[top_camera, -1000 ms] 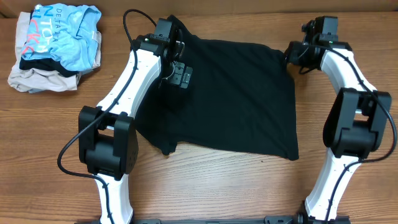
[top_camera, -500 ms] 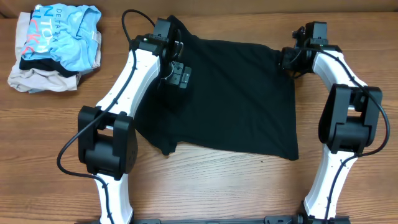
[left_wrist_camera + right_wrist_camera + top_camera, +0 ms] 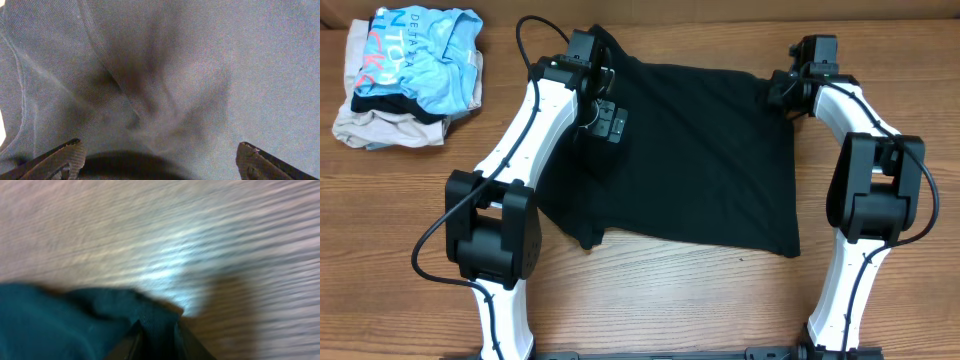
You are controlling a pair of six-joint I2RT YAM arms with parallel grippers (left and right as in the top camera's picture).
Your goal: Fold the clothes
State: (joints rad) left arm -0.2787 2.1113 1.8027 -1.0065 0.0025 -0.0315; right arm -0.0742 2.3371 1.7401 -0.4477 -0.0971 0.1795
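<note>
**Table.** The table (image 3: 670,295) is brown with a wood-grain finish and a matte surface. The right wrist view shows a pale patch of glare on it.

**Task item.** The black T-shirt (image 3: 700,160) lies spread flat at the centre of the table. The fabric is soft and matte. Its outline is roughly four-sided and widens toward 5 o'clock, with a rounded lobe hanging out at 7 o'clock. The top edge sags between the two arms. No lettering can be made out on it from overhead.

**Left pincer.** The left pincer (image 3: 600,135) sits over the shirt's 10 o'clock area. In the left wrist view, the left pincer (image 3: 157,147) is spread wide. Its dark ribbed fingertips (image 3: 60,157) stand far apart at the lower corners. A fine-knit cloth fills the view and puckers into soft creases that fan out from between them. A stitched seam runs down the 9 o'clock side.

**Right pincer.** The right pincer (image 3: 778,95) is at the shirt's 1 o'clock corner. The right wrist view is blurred. It shows the right pincer (image 3: 156,330) with its fingers drawn close together, pinching a bunched corner of the shirt against the wood.

**Other items.** At 10 o'clock on the table lies a crumpled pile. A light blue shirt (image 3: 425,45) with pink and white lettering is on top, and a beige garment (image 3: 380,128) is beneath it.
</note>
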